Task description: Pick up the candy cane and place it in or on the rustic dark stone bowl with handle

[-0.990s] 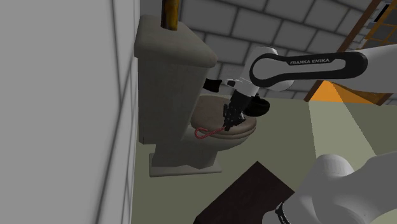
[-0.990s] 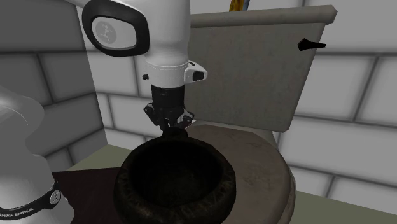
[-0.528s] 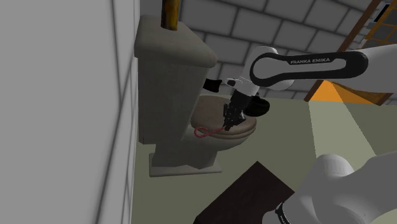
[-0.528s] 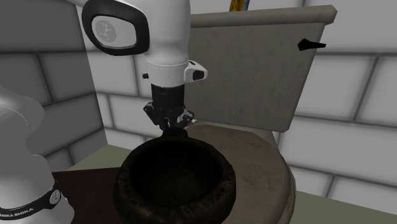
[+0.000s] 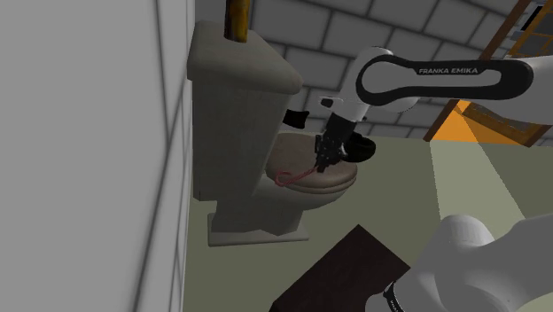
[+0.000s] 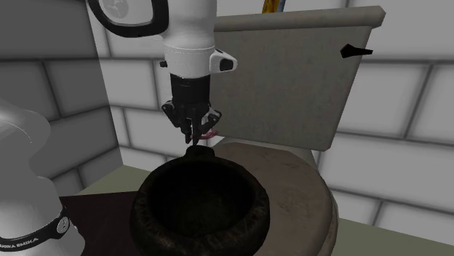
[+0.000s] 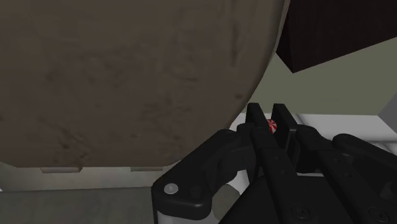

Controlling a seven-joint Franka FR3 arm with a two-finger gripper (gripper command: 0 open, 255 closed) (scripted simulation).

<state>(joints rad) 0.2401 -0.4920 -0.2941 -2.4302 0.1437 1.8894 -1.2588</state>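
The gripper point(image 6: 195, 135) is clamped on the candy cane point(image 6: 210, 134): in the wrist view a speck of red shows pinched between the two black fingers point(image 7: 257, 118), right at their tips. The grip sits at one end, so in the shoulder view the rest of the cane slants down and away toward the tank, its red hook point(image 5: 285, 176) low over the toilet lid point(image 5: 330, 181); I cannot tell whether the hook is clear of the lid or touching it. That is the main risk, as I judge it. A thin, stiff stick held by so little could pivot or slip out if the trailing end drags on the lid or catches the bowl's rim during the carry. The dark stone bowl point(image 6: 149, 218) stands on the same lid, just beside the gripper on the side away from the tank point(image 6: 291, 80), with a small nub, likely its handle, almost under the fingers. Its wall is high and thick, so more height looks wise before crossing. Room is tight toward the tank and the grey wall point(image 5: 89, 133). Above the bowl and out toward the floor it is open.
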